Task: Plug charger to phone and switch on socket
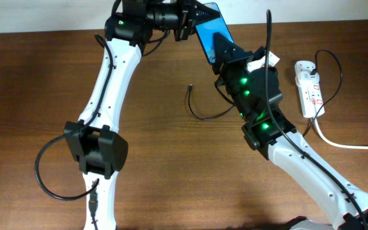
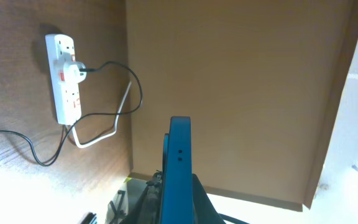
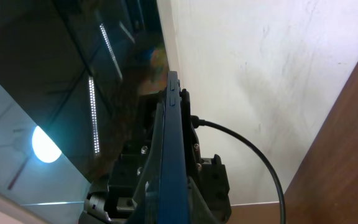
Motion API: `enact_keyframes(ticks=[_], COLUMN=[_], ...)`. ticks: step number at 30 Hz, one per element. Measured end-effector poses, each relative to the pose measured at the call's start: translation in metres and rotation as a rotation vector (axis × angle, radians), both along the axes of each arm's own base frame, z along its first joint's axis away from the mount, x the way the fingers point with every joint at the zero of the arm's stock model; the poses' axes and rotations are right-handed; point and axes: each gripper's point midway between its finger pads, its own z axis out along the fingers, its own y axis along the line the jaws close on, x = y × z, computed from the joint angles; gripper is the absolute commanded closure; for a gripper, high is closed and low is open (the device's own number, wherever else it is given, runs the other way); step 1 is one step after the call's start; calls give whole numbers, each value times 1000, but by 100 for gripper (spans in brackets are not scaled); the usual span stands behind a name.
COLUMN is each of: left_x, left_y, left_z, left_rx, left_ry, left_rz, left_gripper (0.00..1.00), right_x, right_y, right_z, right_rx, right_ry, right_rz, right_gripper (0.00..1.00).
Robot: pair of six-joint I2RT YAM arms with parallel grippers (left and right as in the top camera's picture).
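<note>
Phone (image 1: 212, 32) held between left hand (image 1: 189, 25) and right hand (image 1: 224, 55).

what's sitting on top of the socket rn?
A white plug sits in one outlet of the socket, the charger cable leading off it. The plug covers that outlet's face; the remaining outlets look bare.

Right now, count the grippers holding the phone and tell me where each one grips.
2. The left gripper holds the phone at its upper-left edge in the overhead view; the right gripper holds its lower-right end. Neither grip is hidden.
</note>
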Motion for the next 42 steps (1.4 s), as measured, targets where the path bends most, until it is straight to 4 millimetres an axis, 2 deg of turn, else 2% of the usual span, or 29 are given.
enact_keyframes(ticks=[4,5,7,9,13,15,18,21,23,24,26,28,31,33,35,36,38,42], left_x=[1,2,8,15,28,37,49,53,50,49,40,30,10,1,-5,-6,-7,-6], left_y=[-2,-3,-3,2,18,34,62,95,117,125,143,154,160,163,165,167,173,178], left_z=[-2,-3,-5,-7,-9,-9,-12,-24,-38,-42,-56,-66,-78,-83,-85,-86,-86,-86], left_rx=[12,16,30,43,54,61,75,108,143,155,192,221,255,272,279,281,287,293], left_ry=[-9,-11,-23,-27,-30,-46,-69,-48,-12,-1,31,39,39,14,4,-7,-23,-57], left_rz=[12,17,53,90,143,175,209,228,233,235,224,196,133,98,75,71,69,67], left_gripper=[100,100,100,100,100,100,100,100,100,100,100,100,100,100,100,100,100,100], right_x=[1,2,2,1,2,2,2,2,0,0,-8,-22,-47,-60,-71,-74,-69,-68], right_y=[-3,-4,-4,-3,-4,-6,-14,-32,-48,-49,-59,-62,-70,-75,-79,-79,-68,-47], right_z=[-1,-1,-3,-7,-17,-27,-53,-81,-102,-102,-125,-149,-182,-195,-205,-207,-201,-195], right_rx=[-9,-8,-10,-20,-41,-60,-119,-243,-355,-384,-521,-664,-841,-909,-955,-977,-1025,-1094], right_ry=[4,3,14,27,65,99,195,279,340,336,406,476,590,644,690,691,607,467], right_rz=[-9,-13,-12,-9,-16,-28,-51,-79,-93,-90,-64,-6,88,130,168,189,261,412], right_gripper=[73,58,58,51,13,0,2,2,2,2,2,2,1,1,5,10,21,27])
